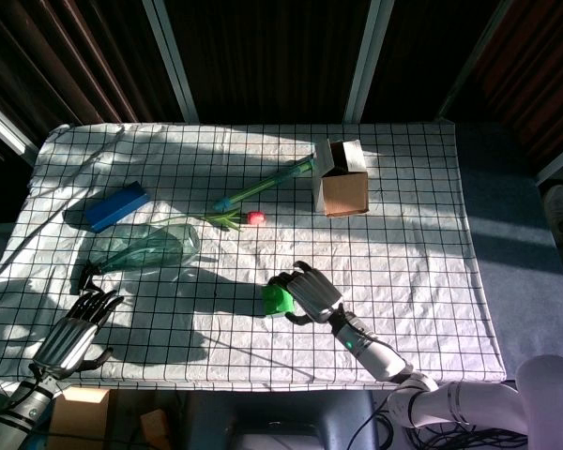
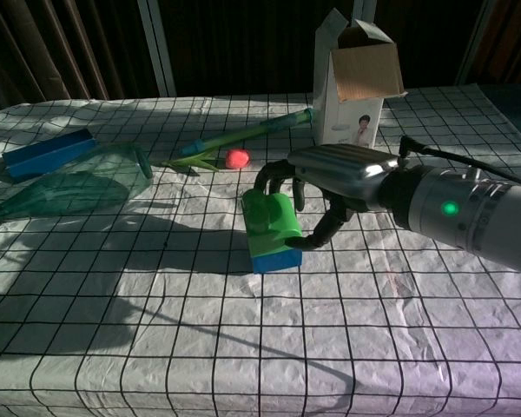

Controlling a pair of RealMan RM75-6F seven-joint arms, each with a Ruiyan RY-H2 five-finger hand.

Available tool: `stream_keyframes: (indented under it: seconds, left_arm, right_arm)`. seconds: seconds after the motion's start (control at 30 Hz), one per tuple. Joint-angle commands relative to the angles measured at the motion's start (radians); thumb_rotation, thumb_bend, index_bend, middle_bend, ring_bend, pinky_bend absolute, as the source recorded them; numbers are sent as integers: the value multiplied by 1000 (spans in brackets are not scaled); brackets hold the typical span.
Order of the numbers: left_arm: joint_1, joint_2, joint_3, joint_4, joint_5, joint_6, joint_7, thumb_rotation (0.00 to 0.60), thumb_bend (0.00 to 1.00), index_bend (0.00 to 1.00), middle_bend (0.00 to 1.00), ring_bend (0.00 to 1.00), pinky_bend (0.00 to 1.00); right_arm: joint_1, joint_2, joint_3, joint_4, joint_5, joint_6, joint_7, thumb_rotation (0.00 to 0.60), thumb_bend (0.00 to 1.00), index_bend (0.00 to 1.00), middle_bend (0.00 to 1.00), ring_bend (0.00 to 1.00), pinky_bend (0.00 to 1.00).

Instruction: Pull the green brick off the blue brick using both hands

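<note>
The green brick [image 2: 272, 219] sits stacked on the blue brick [image 2: 276, 259] in the middle of the checked cloth; in the head view only the green brick [image 1: 278, 298] shows. My right hand [image 2: 334, 178] grips the stack from its right side, fingers [image 2: 273, 176] hooked over the far side and thumb pressing the near right face. The stack leans a little to the left. The head view shows the same right hand [image 1: 311, 291] just right of the brick. My left hand [image 1: 75, 336] hovers at the table's near left corner, far from the bricks, fingers apart and holding nothing.
An open cardboard box [image 2: 356, 87] stands behind the right hand. A pink flower [image 2: 236, 158] with a green stem lies behind the bricks. A green glass bottle [image 2: 69, 187] on its side and a flat blue box [image 2: 48, 152] are at the left.
</note>
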Motion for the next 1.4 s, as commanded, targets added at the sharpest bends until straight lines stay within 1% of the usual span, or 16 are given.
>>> stream_keyframes:
  seconds: [0.03, 0.13, 0.2, 0.23, 0.37, 0.47, 0.5, 0.57, 0.6, 0.67, 0.77, 0.87, 0.93, 1.03, 1.17, 1.4]
  left_arm:
    - [-6, 4, 0, 6, 8, -6, -43, 600, 330, 0, 0, 0, 0]
    - [-14, 4, 0, 36, 41, 9, -167, 600, 329, 0, 0, 0, 0]
    - [-21, 3, 1, 72, 70, 28, -318, 600, 330, 0, 0, 0, 0]
    - [-25, 2, 3, 89, 84, 36, -397, 600, 331, 0, 0, 0, 0]
    - [-56, -19, 29, 184, 176, 90, -823, 600, 339, 0, 2, 0, 0]
    - [-80, -64, 50, 268, 229, 128, -1076, 600, 342, 0, 8, 0, 0]
    - [-87, -80, 56, 289, 241, 138, -1143, 600, 342, 0, 8, 0, 0]
    - [-100, -108, 67, 324, 261, 162, -1278, 600, 339, 0, 8, 0, 0]
    - [-110, -127, 72, 343, 273, 180, -1366, 600, 336, 0, 7, 0, 0]
    - [-126, -161, 76, 381, 291, 212, -1479, 600, 328, 0, 6, 0, 0]
    - [-145, -214, 70, 429, 304, 246, -1549, 600, 304, 0, 7, 0, 0]
    - [-165, -251, 65, 441, 307, 275, -1642, 600, 286, 0, 8, 0, 0]
    - [-176, -269, 60, 447, 306, 290, -1675, 600, 277, 0, 8, 0, 0]
    - [-191, -302, 44, 448, 290, 295, -1684, 600, 274, 0, 9, 0, 0]
    - [-214, -337, 25, 434, 255, 271, -1698, 600, 275, 0, 18, 0, 0]
    - [-237, -367, 21, 425, 229, 244, -1689, 600, 276, 0, 43, 0, 0]
  right_arm:
    - [-10, -2, -5, 8, -50, 33, 40, 600, 292, 788, 569, 459, 234]
    - [-21, 7, -8, 0, -104, 64, 110, 600, 303, 826, 598, 495, 254]
    - [-28, 21, -5, -17, -143, 91, 174, 600, 313, 849, 615, 514, 273]
    - [-31, 28, -2, -24, -160, 104, 200, 600, 317, 855, 619, 518, 279]
    - [-40, 65, 23, -92, -205, 148, 344, 600, 340, 864, 626, 526, 307]
    - [-38, 90, 54, -146, -209, 159, 431, 600, 350, 864, 626, 526, 319]
    - [-35, 96, 64, -160, -205, 157, 448, 600, 351, 864, 626, 526, 320]
    - [-28, 104, 84, -185, -188, 148, 468, 600, 351, 864, 626, 526, 320]
    - [-21, 106, 98, -198, -172, 139, 472, 600, 351, 864, 626, 526, 321]
    - [-6, 105, 122, -222, -133, 113, 477, 600, 351, 864, 626, 526, 324]
    - [17, 96, 156, -253, -79, 84, 473, 600, 351, 864, 626, 526, 328]
    - [36, 71, 182, -264, -49, 86, 439, 600, 351, 864, 627, 526, 328]
    - [46, 53, 195, -269, -31, 87, 425, 600, 351, 864, 626, 526, 330]
    - [66, 21, 214, -272, 4, 85, 405, 600, 352, 864, 626, 526, 334]
    - [96, -25, 230, -259, 50, 79, 353, 600, 353, 864, 626, 526, 335]
    - [119, -82, 243, -237, 76, 106, 307, 600, 360, 864, 626, 526, 334]
